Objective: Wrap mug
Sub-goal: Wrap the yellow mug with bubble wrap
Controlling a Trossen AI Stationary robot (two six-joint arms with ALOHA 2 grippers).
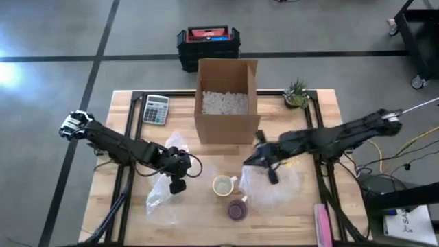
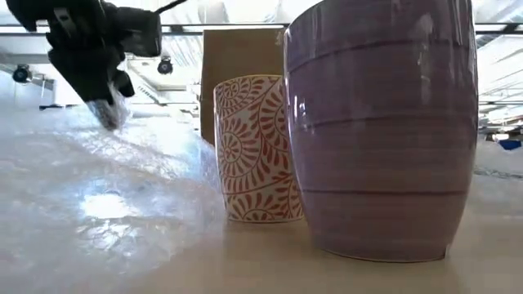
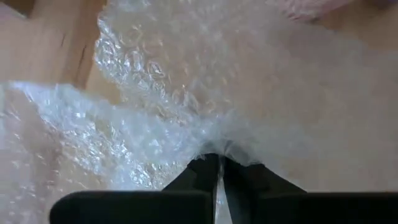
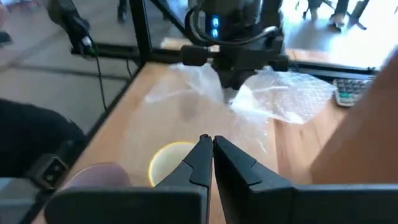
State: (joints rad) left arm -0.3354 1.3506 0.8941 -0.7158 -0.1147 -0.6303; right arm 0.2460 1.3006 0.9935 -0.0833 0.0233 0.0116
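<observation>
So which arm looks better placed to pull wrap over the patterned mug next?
Probably left: the left gripper is shut on the bubble wrap beside the patterned mug.

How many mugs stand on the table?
2. The patterned mug stands mid-table between both grippers; the purple mug stands beside it, nearer the table's front edge. None seems hidden, though the cardboard box holds filler.
</observation>
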